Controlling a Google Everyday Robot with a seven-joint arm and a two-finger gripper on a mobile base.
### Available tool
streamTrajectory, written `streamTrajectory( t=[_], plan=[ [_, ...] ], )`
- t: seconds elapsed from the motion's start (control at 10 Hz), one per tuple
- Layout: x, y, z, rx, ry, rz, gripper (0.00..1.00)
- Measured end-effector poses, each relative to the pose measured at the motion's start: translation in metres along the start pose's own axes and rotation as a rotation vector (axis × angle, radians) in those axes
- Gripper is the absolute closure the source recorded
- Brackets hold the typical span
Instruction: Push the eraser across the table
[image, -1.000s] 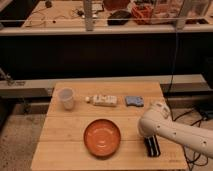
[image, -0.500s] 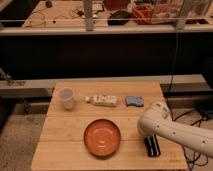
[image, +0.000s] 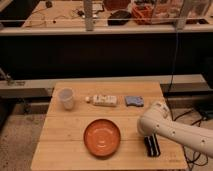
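Observation:
The table (image: 65, 145) is a light wooden square top. The eraser (image: 152, 146), a small black oblong with pale lengthwise stripes, lies near the table's front right corner, to the right of the orange plate. My white arm (image: 170, 129) reaches in from the right and bends down over it. The gripper (image: 149, 136) is at the arm's lower end, right at the eraser's far end. The two dark shapes merge there, so I cannot tell whether they touch.
An orange plate (image: 102, 137) sits at the front middle. A white cup (image: 66, 98), a white bottle lying on its side (image: 105, 100) and a small blue-grey pad (image: 134, 101) stand in a row at the back. The table's right edge is close to the eraser.

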Motion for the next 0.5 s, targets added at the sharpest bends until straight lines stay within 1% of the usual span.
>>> streamTrajectory(
  t=[0.5],
  plan=[
    [0.0016, -0.0027, 0.003, 0.001, -0.011, 0.012, 1.0]
  ],
)
